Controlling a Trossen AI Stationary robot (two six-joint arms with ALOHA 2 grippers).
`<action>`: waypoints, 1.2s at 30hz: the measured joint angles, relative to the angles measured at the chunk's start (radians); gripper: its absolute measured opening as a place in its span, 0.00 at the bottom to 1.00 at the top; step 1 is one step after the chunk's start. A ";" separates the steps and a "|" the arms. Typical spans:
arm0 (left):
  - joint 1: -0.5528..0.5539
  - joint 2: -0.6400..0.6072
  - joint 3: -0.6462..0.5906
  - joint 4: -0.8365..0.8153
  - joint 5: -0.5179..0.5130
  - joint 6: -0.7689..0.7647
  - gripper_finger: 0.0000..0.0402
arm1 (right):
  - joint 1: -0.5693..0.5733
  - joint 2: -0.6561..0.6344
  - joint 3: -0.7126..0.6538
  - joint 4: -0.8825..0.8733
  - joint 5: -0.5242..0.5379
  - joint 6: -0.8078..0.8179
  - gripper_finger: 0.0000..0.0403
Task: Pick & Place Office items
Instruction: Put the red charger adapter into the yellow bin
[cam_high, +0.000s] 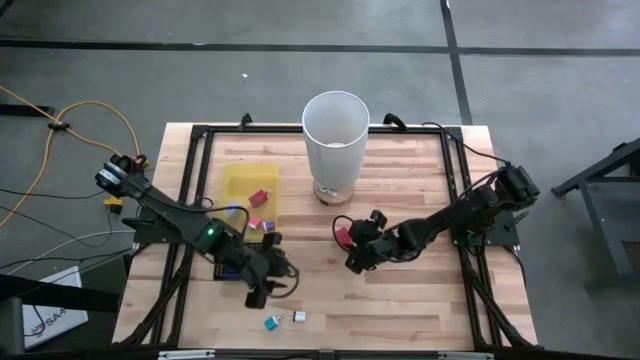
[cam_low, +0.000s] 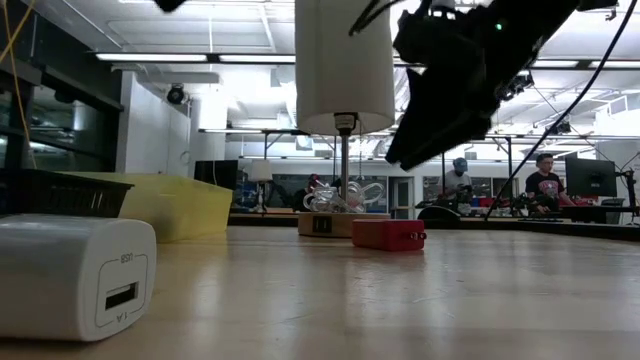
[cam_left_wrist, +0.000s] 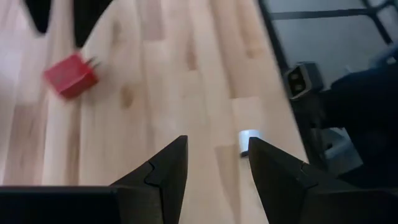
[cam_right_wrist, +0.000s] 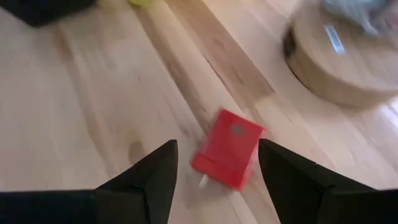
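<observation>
Red block (cam_right_wrist: 227, 148) flat, long axis toward round wooden base (cam_right_wrist: 336, 59)

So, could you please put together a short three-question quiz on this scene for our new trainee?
1. True or false: the right gripper is shut on the red block.
2. Where does the white cup stand? A) on the yellow tray B) on a round wooden base C) on the floor.
3. Fill in: the left gripper holds ____.

Key
1. False: its fingers are open, the block lying on the table beyond them.
2. B.
3. Nothing; it is open above bare wood.
</observation>
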 joint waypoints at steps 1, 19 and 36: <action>-0.010 0.000 0.000 0.015 -0.001 0.020 0.41 | -0.001 0.000 0.000 -0.012 0.001 0.027 0.52; -0.042 0.000 0.000 0.063 -0.001 0.202 0.41 | -0.001 0.000 0.000 0.065 -0.210 0.076 0.52; -0.042 0.000 0.000 0.063 -0.001 0.199 0.41 | -0.002 0.000 0.000 0.119 -0.020 0.203 0.52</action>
